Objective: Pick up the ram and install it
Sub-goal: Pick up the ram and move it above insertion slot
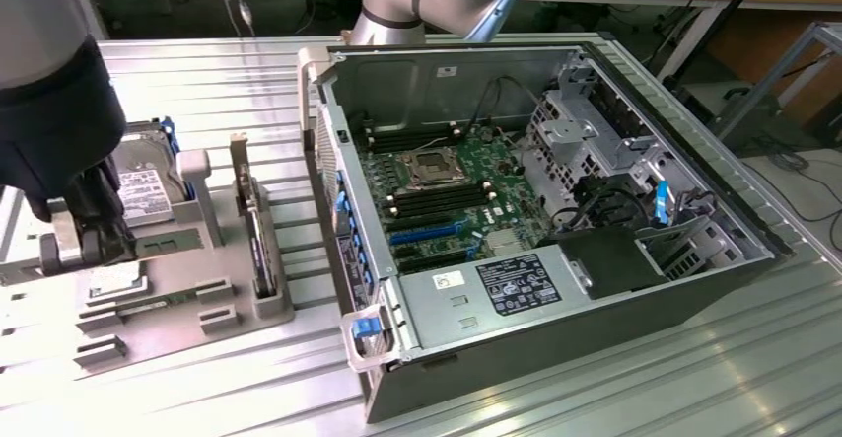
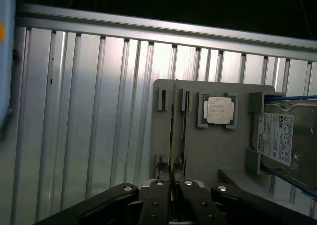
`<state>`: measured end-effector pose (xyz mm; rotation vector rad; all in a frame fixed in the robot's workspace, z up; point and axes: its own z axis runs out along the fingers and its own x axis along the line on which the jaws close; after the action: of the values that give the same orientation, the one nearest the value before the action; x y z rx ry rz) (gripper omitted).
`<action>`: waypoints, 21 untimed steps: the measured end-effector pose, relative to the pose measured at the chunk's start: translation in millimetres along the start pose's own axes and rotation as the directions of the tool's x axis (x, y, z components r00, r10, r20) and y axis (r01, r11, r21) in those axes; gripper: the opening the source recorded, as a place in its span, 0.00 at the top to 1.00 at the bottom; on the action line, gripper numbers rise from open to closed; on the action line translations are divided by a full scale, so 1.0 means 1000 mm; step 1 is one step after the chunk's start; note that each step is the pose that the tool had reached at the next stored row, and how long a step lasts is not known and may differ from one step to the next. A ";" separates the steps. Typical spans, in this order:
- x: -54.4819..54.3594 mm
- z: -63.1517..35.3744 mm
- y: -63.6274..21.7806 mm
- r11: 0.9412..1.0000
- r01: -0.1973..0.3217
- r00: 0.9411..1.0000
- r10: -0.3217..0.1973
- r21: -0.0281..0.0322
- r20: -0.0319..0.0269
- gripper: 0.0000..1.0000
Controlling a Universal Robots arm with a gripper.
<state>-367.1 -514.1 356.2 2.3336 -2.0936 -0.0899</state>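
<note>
Two views of one moment. Exterior view: the gripper (image 1: 87, 250) hangs low over the grey fixture tray (image 1: 172, 309) at the exterior view's left. The hard drive (image 1: 148, 188) is just beside it, and the upright expansion card (image 1: 254, 225) stands between it and the open computer case (image 1: 553, 92) at the exterior view's right, where the motherboard (image 1: 455, 195) lies bare. Wrist view: the ram (image 2: 173, 131) is held on edge above the tray, seen edge-on as a thin strip, near the processor chip (image 2: 218, 110). The fingers (image 2: 156, 200) appear closed on the end of the stick nearest the wrist, one on each flat face, and the stick is already lifted from its slot. In handling, the ram is judged light and stiff along its length, yet thin and brittle, with chips and edge contacts to spare. A square hold on the flat faces near the upper edge suits it, since a skewed pull could bind it in the slot.
</note>
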 end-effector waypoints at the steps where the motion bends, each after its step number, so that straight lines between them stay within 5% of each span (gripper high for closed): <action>1: 0.000 -0.0040 0.0002 1.000 0.000 1.000 0.000 0.000 0.000 0.86; 3: -0.002 -0.0160 0.0005 1.000 0.000 1.000 0.000 0.000 0.000 0.86; 8: -0.006 -0.0271 0.0007 1.000 0.000 1.000 0.000 0.000 0.000 0.86; 14: -0.006 -0.0293 -0.0004 1.000 0.000 1.000 0.000 0.000 0.000 0.86; 21: -0.002 -0.0306 -0.0333 1.000 0.000 1.000 0.000 0.000 0.000 0.86</action>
<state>-332.9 -509.2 385.4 2.3333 -2.0936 -0.0906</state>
